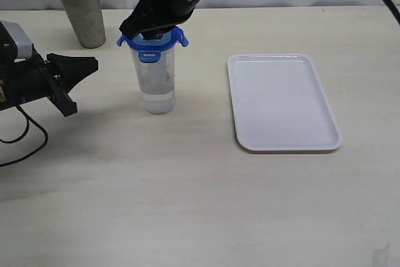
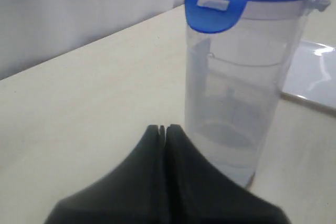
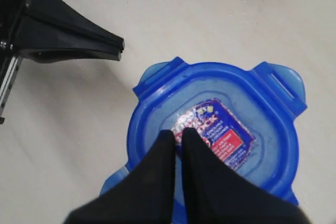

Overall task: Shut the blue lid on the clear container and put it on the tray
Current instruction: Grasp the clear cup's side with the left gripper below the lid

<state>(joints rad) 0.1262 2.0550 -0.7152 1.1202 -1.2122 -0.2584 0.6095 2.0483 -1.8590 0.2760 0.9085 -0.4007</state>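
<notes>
Black right gripper (image 3: 177,134), jaws pressed together, touches the blue lid (image 3: 268,129) on top of the clear container (image 1: 156,89), well apart from the tray (image 1: 284,101). Pushing straight down at the centre should seat it evenly.

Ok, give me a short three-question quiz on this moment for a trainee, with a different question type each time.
1. True or false: the clear container stands on the tray.
2. The right arm's fingers are over: A the blue lid; B the steel cup; C the tray.
3. Fill in: the left arm's fingers are ___ (open or shut).
Key: 1 false, it stands on the table, apart from the tray; 2 A; 3 shut.
</notes>
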